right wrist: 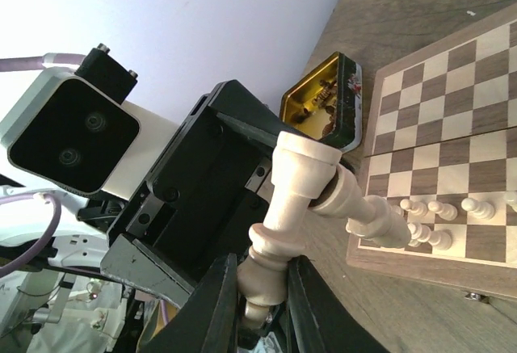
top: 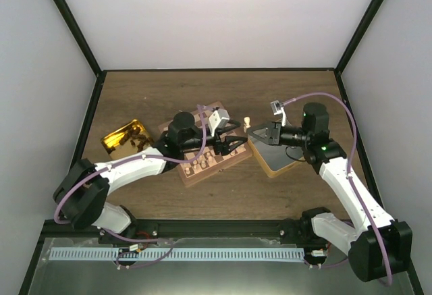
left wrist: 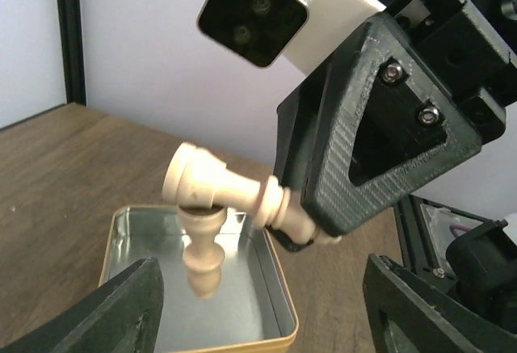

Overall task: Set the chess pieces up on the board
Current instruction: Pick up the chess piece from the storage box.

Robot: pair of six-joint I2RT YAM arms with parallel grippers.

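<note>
The right claw (right wrist: 262, 292) was pressed together on the head of a pale chess piece (left wrist: 230, 187). It held the piece tilted in the air, with the base pointing away from the claw toward the left claw (top: 236, 144). The left claw's fingers (left wrist: 121, 308) stood spread wide with nothing between them. The held piece hung ahead of them and above their gap, touching neither.

A second pale piece (right wrist: 367, 212) met the base of the held one and ran down from it, away from the right claw. It was blurred in the left wrist view. What carried it, and whether it stood on anything, could not be told.

Directly below the two claws lay an open tin (left wrist: 279, 292) with a shiny silver floor and a gold rim. It sat on the brown table (top: 270, 92), and the right claw hovered over its near corner.

The board (right wrist: 452, 86) lay under the left arm, behind the left claw and beyond it as seen from the right claw. Several small pale chess pieces (right wrist: 440, 208) stood upright in two short rows on the board's edge squares nearest the claws. The squares farther from the claws were bare in the right wrist view. A gold tin (top: 125, 140) lay well behind the left claw, past the far side of the board.
</note>
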